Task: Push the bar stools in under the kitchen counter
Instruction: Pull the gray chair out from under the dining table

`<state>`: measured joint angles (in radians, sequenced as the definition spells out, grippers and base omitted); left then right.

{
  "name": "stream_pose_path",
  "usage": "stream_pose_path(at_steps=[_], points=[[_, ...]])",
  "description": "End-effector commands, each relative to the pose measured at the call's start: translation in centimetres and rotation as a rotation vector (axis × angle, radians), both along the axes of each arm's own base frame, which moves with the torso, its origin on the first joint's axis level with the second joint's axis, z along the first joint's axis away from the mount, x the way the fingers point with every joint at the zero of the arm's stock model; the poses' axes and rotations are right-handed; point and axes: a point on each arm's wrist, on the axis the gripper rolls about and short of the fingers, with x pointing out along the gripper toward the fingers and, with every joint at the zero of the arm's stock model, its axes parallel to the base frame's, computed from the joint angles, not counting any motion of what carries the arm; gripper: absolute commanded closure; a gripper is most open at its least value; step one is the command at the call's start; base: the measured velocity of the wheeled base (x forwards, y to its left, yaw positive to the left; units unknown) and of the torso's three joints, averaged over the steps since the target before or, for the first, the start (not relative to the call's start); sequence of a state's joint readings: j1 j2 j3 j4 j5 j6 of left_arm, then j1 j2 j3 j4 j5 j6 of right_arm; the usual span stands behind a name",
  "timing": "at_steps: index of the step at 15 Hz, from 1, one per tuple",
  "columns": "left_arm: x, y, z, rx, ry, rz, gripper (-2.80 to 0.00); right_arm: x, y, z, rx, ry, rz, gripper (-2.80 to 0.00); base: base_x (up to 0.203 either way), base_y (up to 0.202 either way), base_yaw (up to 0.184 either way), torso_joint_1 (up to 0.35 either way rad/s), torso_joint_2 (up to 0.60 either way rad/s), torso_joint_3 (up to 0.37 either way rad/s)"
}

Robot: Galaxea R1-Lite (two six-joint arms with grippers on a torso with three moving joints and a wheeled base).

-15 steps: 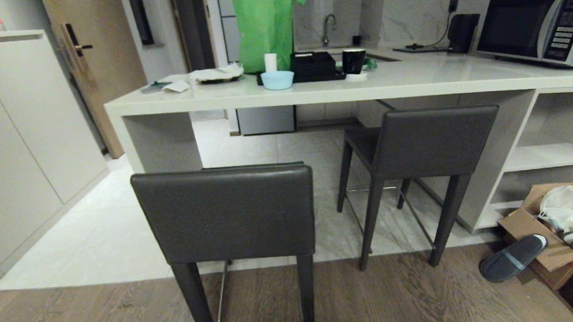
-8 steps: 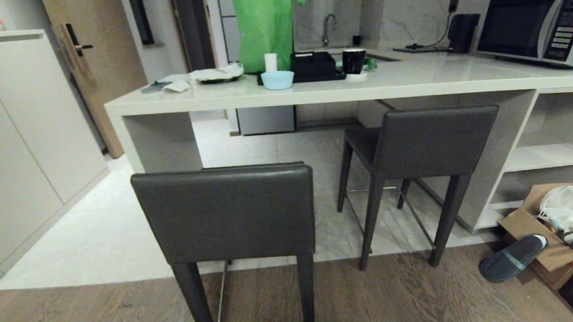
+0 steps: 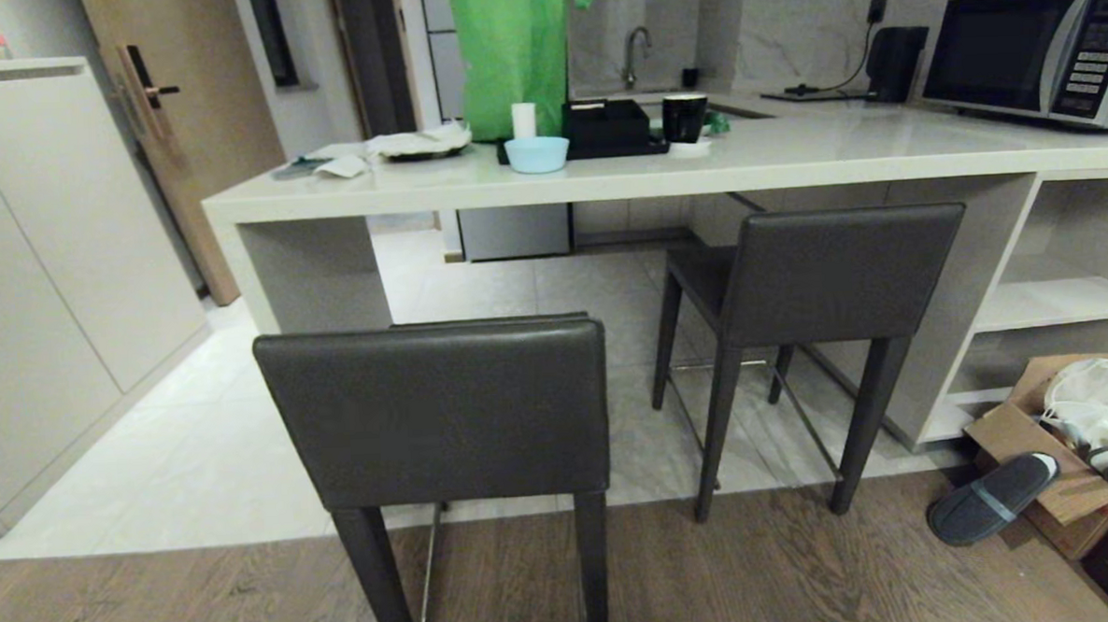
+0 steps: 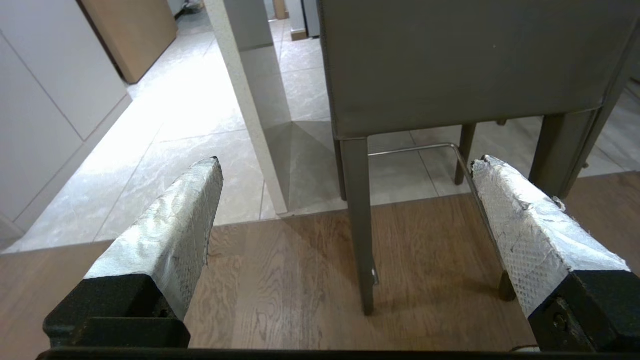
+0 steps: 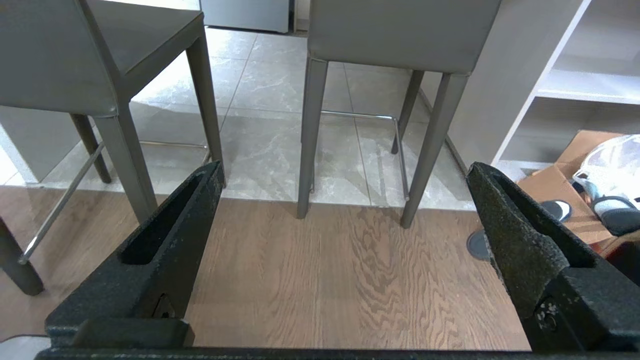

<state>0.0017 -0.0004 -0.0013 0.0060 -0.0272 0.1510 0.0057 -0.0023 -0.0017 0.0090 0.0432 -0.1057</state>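
Observation:
Two dark grey bar stools stand before the kitchen counter. The near stool is pulled out, its back legs on the wood floor. The far stool sits partly under the counter's edge, to the right. Neither arm shows in the head view. My left gripper hangs open, low behind the near stool, nothing between its foil-wrapped fingers. My right gripper is open too, facing the far stool, with the near stool off to one side.
A tall white cabinet lines the left wall. A cardboard box with a bag and slippers lies on the floor at the right, by the counter's white shelves. A microwave, bowl, mug and green bag sit on the counter.

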Motion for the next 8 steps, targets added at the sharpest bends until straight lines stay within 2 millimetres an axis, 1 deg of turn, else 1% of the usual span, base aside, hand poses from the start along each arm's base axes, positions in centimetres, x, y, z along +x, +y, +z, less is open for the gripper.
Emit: stream_pose_path(at_steps=[1, 4, 8], points=[[0.05, 0.0, -0.1, -0.011, 0.005, 0.004, -2.8, 0.01, 0.0, 0.01, 0.0, 0.0, 0.002, -2.8, 0.0, 0.0, 0.0, 0.0, 0.0, 0.0], [0.05, 0.05, -0.07, -0.112, 0.003, 0.027, -2.8, 0.01, 0.01, 0.01, 0.0, 0.0, 0.003, -2.8, 0.0, 0.0, 0.0, 0.0, 0.0, 0.0], [0.05, 0.06, -0.04, -0.126, 0.001, 0.026, -2.8, 0.01, 0.01, 0.01, 0.003, 0.0, 0.003, -2.8, 0.0, 0.0, 0.0, 0.0, 0.0, 0.0]])
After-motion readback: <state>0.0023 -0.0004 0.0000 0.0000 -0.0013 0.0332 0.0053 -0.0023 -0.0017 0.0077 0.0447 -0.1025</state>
